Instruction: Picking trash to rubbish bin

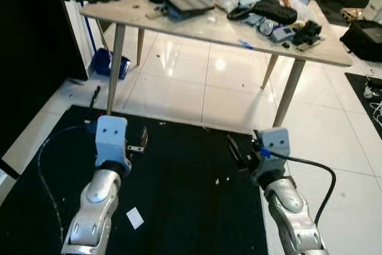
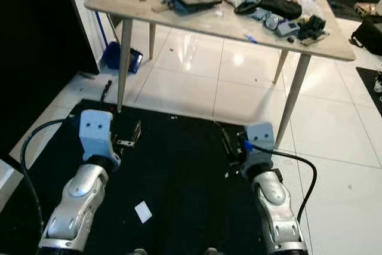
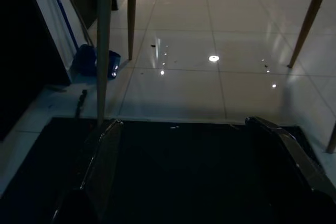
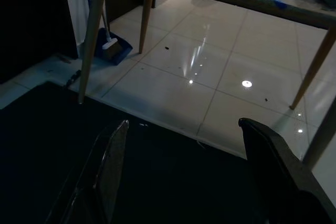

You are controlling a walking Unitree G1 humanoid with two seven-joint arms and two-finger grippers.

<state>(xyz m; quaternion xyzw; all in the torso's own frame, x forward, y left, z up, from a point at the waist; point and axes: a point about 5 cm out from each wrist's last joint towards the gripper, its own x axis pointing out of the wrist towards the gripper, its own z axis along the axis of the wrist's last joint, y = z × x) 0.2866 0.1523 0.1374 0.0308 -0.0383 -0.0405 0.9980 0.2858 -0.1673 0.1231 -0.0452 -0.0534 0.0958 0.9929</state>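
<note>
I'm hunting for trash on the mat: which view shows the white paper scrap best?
The left eye view: the white paper scrap lies unobstructed on the black mat, beside the left arm. The right eye view shows it too, slightly smaller. Both wrist views look past it toward the table legs.

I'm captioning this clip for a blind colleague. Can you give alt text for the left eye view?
Two silver arms reach over a black mat, left gripper and right gripper both empty with jaws open. A white paper scrap lies on the mat by the left arm. Beyond stands a cluttered wooden table on white tile.
</note>
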